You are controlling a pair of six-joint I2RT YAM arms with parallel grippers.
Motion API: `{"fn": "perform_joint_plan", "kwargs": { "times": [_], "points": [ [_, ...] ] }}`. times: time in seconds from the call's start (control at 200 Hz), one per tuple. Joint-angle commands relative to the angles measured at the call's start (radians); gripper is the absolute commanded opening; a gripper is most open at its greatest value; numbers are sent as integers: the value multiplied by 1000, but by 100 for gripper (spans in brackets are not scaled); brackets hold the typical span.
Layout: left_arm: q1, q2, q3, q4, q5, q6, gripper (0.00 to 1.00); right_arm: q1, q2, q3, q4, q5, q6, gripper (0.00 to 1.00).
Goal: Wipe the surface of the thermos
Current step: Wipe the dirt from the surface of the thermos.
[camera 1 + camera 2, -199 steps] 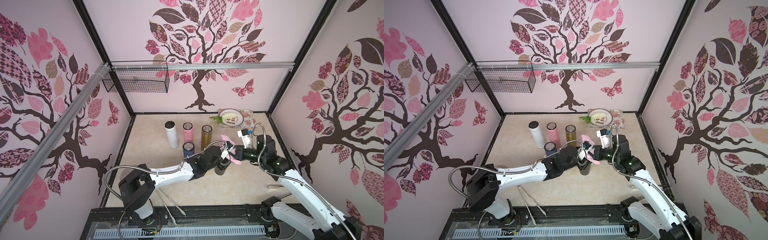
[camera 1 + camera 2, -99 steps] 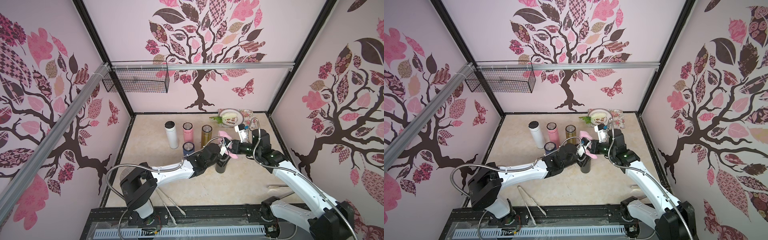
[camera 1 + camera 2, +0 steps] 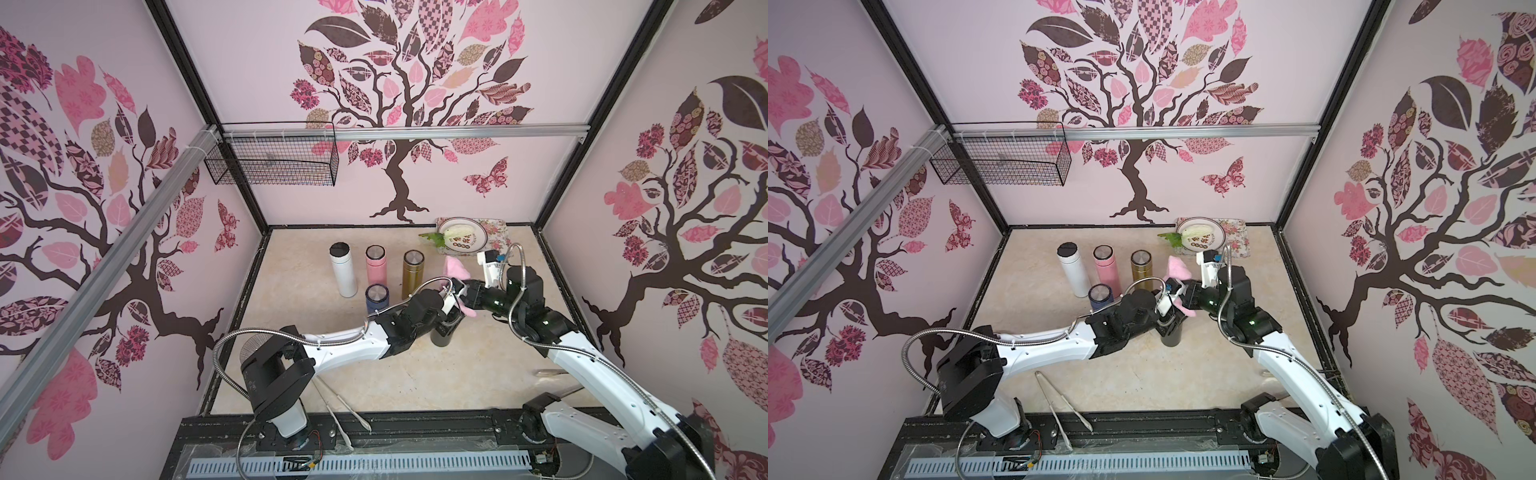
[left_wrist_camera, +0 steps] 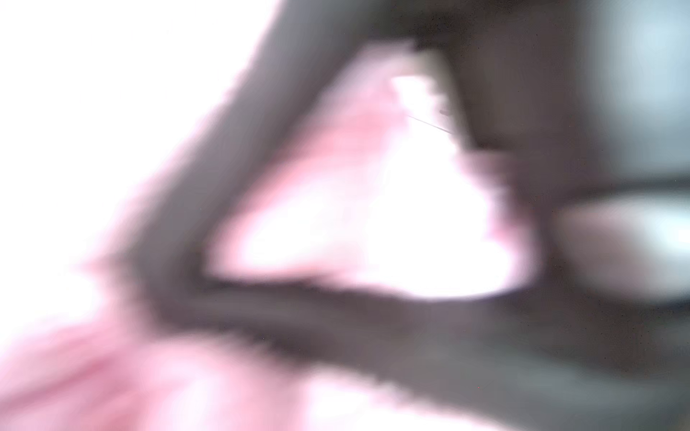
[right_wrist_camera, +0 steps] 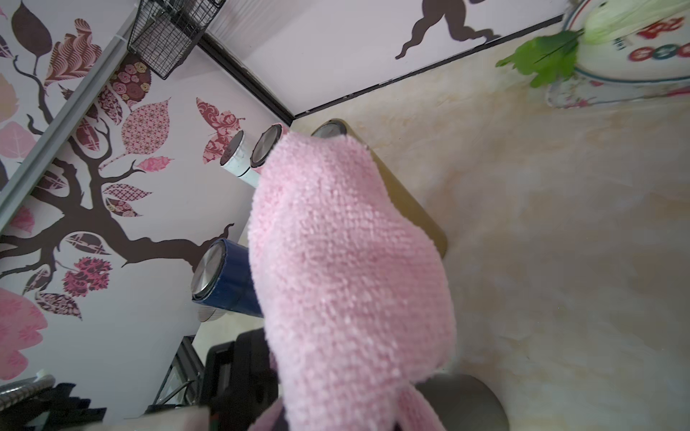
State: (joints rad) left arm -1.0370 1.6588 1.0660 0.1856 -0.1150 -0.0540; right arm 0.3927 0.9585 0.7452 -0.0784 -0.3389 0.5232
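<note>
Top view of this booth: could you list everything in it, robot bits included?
white thermos: 1, white, back row left
pink thermos: 1, pink, back row middle
gold thermos: 1, gold, back row right
blue thermos: 1, dark blue, before pink thermos
black thermos: 1, black, table centre
pink cloth: 1, pink, above black thermos
plate: 1, white, on tray, holding leafy vegetable
tray: 1, floral, back right corner
wire basket: 1, black, hung on back rail
tongs: 2, metal, table front
left gripper: 1, black, shut on black thermos
right gripper: 1, black, shut on pink cloth
</note>
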Motion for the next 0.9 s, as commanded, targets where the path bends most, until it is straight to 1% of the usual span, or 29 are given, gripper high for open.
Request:
{"fn": "perform_joint_plan", "kwargs": {
  "times": [0.0, 0.075, 0.155, 0.355, 0.54, 0.635, 0.705, 0.785, 0.895],
  "points": [
    [-4, 46, -7, -117, -21, -40, 0, 1, -54, -74, -173, 167, -41, 0],
    [-4, 43, 5, -129, -36, -61, 0, -1, -75, -119, -154, 205, -21, 0],
    [-3, 31, 40, -179, -69, -104, 0, -2, -87, -181, -99, 227, 20, 0],
    [-4, -29, 141, -300, -103, -207, 0, -23, -144, -341, 71, 184, 84, 0],
    [0, -76, 213, -400, -133, -270, 0, -49, -231, -428, 157, 117, 124, 0],
    [16, -102, 221, -397, -105, -314, 0, -52, -253, -483, 241, 53, 152, 0],
    [38, -120, 209, -359, -56, -361, 0, -57, -262, -532, 324, 6, 184, 0],
    [81, -141, 181, -286, 38, -442, 0, -67, -263, -591, 462, -65, 227, 0],
    [113, -160, 159, -218, 90, -502, 0, -69, -250, -647, 619, -124, 281, 0]
  ]
}}
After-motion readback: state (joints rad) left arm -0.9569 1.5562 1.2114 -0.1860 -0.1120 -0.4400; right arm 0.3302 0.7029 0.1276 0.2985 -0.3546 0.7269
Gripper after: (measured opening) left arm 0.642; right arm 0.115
